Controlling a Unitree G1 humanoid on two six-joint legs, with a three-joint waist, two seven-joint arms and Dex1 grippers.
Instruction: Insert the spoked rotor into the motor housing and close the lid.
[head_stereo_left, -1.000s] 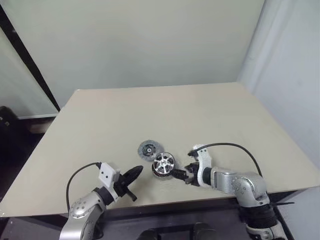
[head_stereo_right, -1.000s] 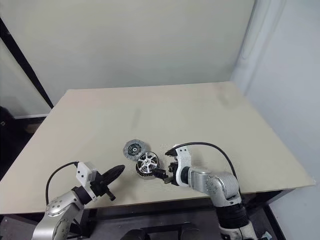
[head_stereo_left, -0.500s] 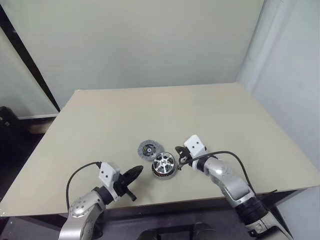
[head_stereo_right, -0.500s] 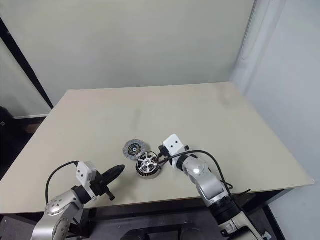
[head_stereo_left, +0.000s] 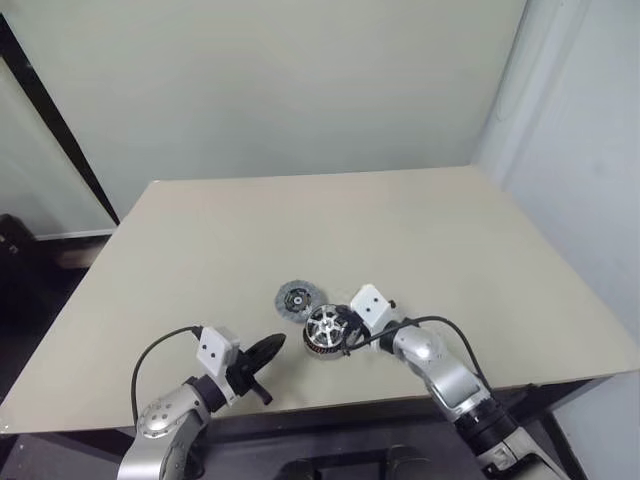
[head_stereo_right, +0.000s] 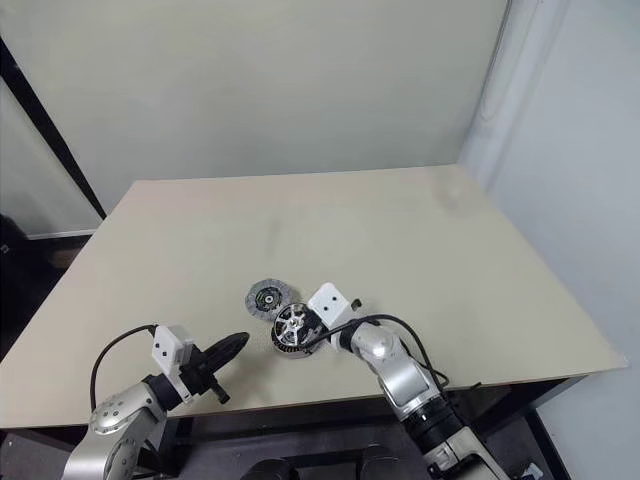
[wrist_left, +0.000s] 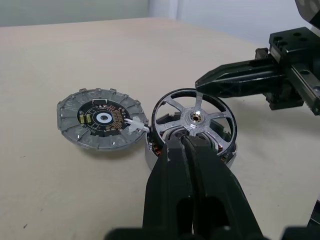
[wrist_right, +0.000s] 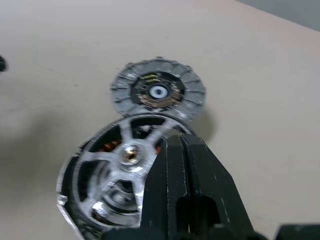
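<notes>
The right end effector (wrist_left: 210, 80) has its two black fingers pressed together, gripping nothing, its tip at the right edge of the spoked rotor (wrist_left: 195, 118). The left end effector (head_stereo_left: 272, 346) is likewise closed and empty, near the rotor's left side but apart from it. Both work over the beige bench (head_stereo_left: 420, 230), toward its near edge. The motor housing (wrist_left: 151, 155) stands on the bench between the two end effectors, copper windings showing between the spokes — the silver rotor sits tilted on top of it, not flush. The lid (wrist_left: 100, 117), a grey segmented disc with a dark centre, lies flat just beside the housing, on its far left.
</notes>
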